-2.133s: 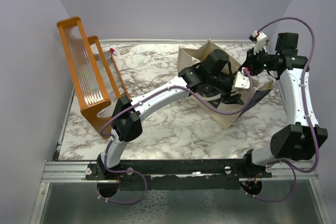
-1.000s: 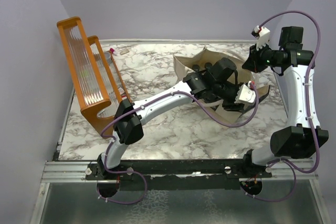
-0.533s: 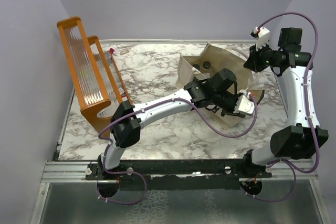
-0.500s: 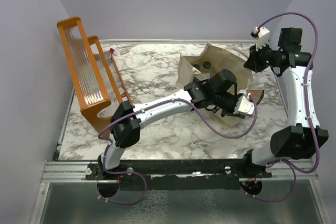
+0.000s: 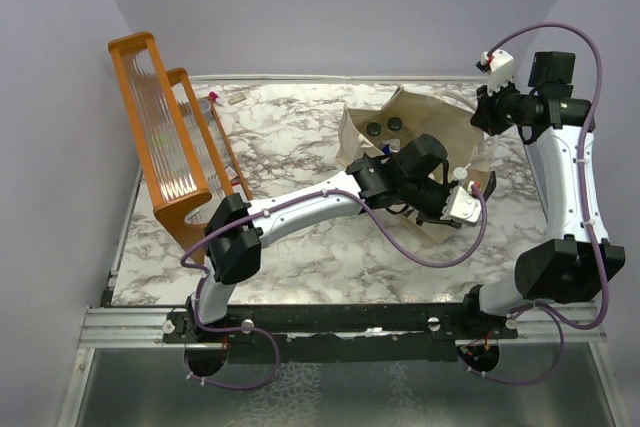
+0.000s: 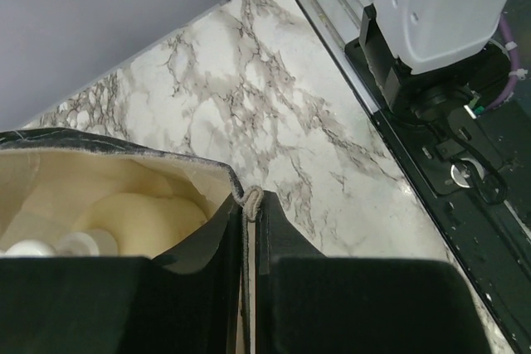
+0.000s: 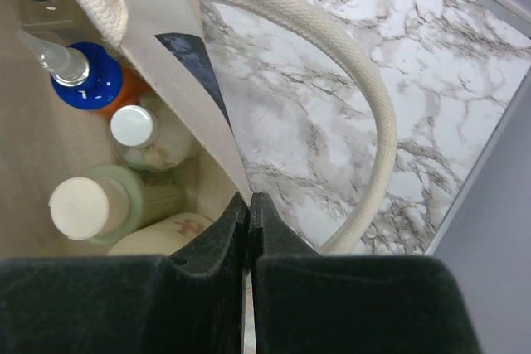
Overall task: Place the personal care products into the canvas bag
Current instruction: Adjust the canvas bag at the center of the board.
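The canvas bag (image 5: 432,113) stands open at the back right of the table, stretched between both grippers. My left gripper (image 5: 447,209) is shut on its near rim (image 6: 247,199). At the far right side, my right gripper (image 5: 483,119) is shut on the bag's wall (image 7: 217,151), beside a loop handle (image 7: 366,97). Personal care products stand inside: an orange bottle with a blue cap (image 7: 95,77), an olive bottle with a cream cap (image 7: 80,204), a silvery-capped one (image 7: 135,126), a beige bottle (image 7: 170,234) and two black caps (image 5: 375,128).
An orange wooden rack (image 5: 165,147) stands upright along the left edge of the marble table (image 5: 290,137), with a small pink-tipped item (image 5: 214,98) behind it. The right arm's base (image 6: 440,39) sits near the front edge rail.
My left gripper has closed on the bag's near rim and pulled it toward the front. The bag's mouth now gapes wider, showing the black caps. The right gripper keeps its hold.
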Robot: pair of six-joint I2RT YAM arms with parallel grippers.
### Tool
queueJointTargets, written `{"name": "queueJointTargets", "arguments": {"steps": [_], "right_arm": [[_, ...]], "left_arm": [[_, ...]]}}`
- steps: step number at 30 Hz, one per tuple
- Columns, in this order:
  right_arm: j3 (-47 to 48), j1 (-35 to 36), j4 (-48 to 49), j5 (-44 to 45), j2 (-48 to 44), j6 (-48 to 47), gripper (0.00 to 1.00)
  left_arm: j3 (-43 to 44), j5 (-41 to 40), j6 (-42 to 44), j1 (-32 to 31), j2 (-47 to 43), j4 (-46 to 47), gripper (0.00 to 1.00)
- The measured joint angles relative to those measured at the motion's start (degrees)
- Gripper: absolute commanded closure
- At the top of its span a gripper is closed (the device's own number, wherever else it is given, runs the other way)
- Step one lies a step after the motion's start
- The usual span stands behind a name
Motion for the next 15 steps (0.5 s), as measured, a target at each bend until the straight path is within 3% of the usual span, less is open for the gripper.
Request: {"name": "queueJointTargets", "arguments": {"steps": [15], "right_arm": [[0.8,0.5,-0.4,8.3,0.3,-3.8,0.99]], "left_arm": [[-0.1,2.0,0.9,0.0,-0.7,-3.3,1.00]]}}
